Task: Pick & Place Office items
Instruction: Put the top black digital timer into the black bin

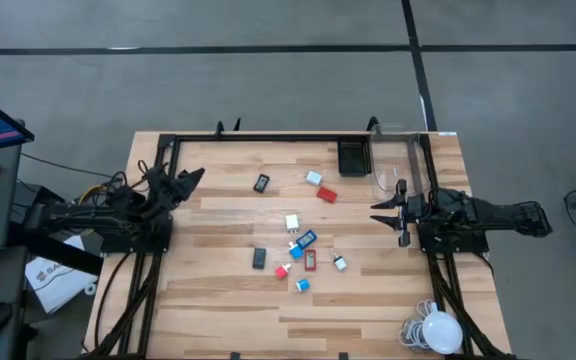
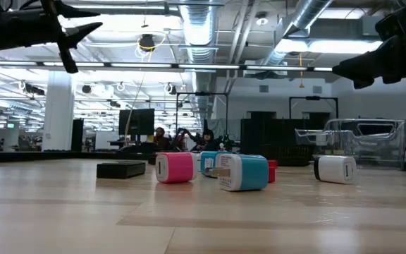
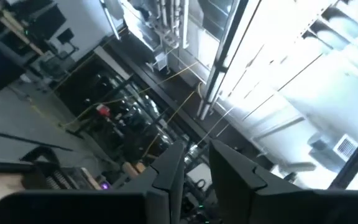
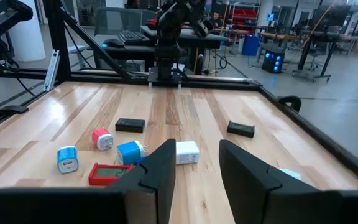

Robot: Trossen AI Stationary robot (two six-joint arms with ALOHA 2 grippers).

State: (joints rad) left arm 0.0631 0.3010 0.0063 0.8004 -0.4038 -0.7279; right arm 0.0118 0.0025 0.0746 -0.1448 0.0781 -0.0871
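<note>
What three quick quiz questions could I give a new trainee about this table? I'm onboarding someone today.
1. True or false: the right gripper holds an office item.
2. Which corner has the white ball: A, near the right arm; B, near the left arm?
3. What colour is the flat item nearest the right gripper's fingers?

Key: 1 false, it is open and empty above the table; 2 A; 3 red.

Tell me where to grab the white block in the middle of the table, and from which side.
Come straight down with the right gripper, fingers open, and close across the short width of the white block. It lies flat with bare wood around most of it, but a blue block sits close beside it, so a sideways approach would probably bump that.
</note>
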